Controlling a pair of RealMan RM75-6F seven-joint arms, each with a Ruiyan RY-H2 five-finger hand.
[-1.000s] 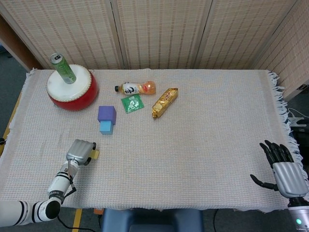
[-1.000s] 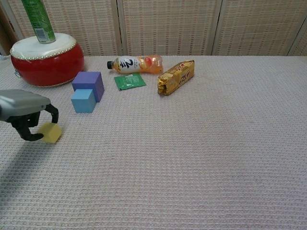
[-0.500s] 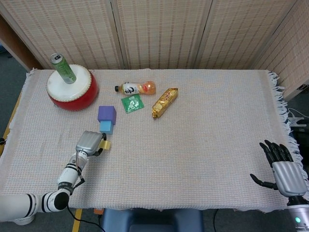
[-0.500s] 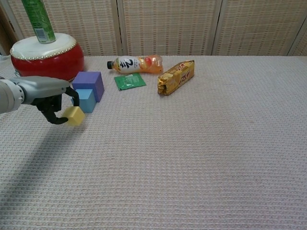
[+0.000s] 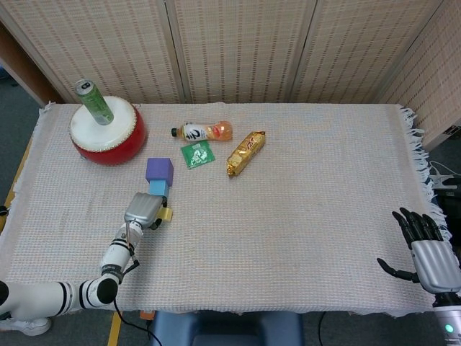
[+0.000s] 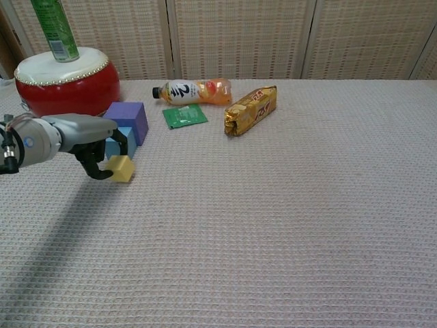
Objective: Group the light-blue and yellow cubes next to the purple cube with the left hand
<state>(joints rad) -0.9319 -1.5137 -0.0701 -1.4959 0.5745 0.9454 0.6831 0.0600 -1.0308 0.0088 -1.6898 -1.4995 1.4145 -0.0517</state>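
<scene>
Your left robot hand (image 6: 92, 140) grips the yellow cube (image 6: 123, 168) between its curled dark fingers (image 6: 102, 174), low over the worktop (image 6: 287, 205); whether the cube touches the cloth cannot be told. In the head view the same left robot hand (image 5: 146, 209) sits just in front of the light-blue cube (image 5: 159, 189), with the yellow cube (image 5: 166, 214) showing at its right edge. The light-blue cube (image 6: 113, 147) is partly hidden behind the hand in the chest view and rests against the front of the purple cube (image 6: 129, 119), which appears in the head view as purple cube (image 5: 159, 170). The yellow cube lies just in front of the light-blue one; contact between them cannot be told.

Your right robot hand (image 5: 425, 249) rests at the near right corner of the worktop, fingers spread and holding nothing.

Behind the cubes stand a red drum (image 6: 67, 85) carrying a green can (image 6: 54, 29), a small bottle (image 6: 192, 91) lying on its side, a green sachet (image 6: 184, 115) and a gold-wrapped bar (image 6: 251, 109).
</scene>
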